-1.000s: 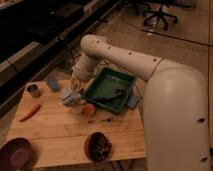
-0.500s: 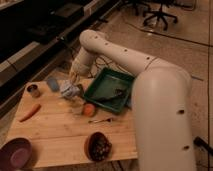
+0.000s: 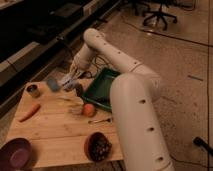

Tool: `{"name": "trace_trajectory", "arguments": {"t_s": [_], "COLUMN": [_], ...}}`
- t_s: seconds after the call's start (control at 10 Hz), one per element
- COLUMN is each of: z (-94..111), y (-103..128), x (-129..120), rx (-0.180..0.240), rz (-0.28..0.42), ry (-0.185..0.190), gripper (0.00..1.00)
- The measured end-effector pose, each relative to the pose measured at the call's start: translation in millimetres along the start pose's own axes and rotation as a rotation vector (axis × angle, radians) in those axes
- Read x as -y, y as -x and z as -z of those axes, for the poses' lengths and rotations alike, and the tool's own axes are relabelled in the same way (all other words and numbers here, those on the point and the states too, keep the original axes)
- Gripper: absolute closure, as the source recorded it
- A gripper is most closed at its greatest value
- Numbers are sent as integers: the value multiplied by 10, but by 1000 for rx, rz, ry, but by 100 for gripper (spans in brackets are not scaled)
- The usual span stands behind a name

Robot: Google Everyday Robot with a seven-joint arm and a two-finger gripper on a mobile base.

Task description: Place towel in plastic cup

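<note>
The white arm (image 3: 135, 100) fills the right of the camera view, its thick lower link rising in the foreground and the upper links reaching up and back over to the left, above the far side of the wooden worktop (image 3: 55, 131). A speckled floor (image 3: 175, 55) lies to the right, with an office chair (image 3: 159, 12) at the top edge. On the worktop, the green tray (image 3: 100, 93) sits at the far right corner, partly behind the arm. The purple bowl (image 3: 15, 145) is at the near left corner, cut by the frame edge. The brown bowl (image 3: 89, 143) stands near the front edge, close to the arm's lower link, with dark contents I cannot identify. A carrot (image 3: 29, 112) lies along the left side, well apart from both bowls. An orange fruit (image 3: 88, 110) rests just in front of the tray. A shiny metal can (image 3: 33, 90) stands at the far left corner. The plastic cup (image 3: 52, 84), blue-grey, stands just right of the can, near the back edge. The pincer (image 3: 71, 77) hangs high over the back of the worktop, between cup and tray, pressed together and pinching the towel (image 3: 65, 82). The towel shows as a pale bunch under the fingertips, just right of the cup and not inside it. I cannot tell whether it touches the cup. A thin metal utensil (image 3: 100, 120) lies between the orange and the brown bowl.
</note>
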Motion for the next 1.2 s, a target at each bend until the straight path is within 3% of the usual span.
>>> {"name": "trace_trajectory", "arguments": {"t_s": [0.2,0.3,0.7,1.2], "z": [-212,-340,-594,-725], "y": [-106,-143,-307,-349], "x": [80,171,235,290], "rx": [27,28,8,-16], "rz": [6,14,47,138], "ry": [-1,15,39,-5], "gripper": [100,100,100,100]}}
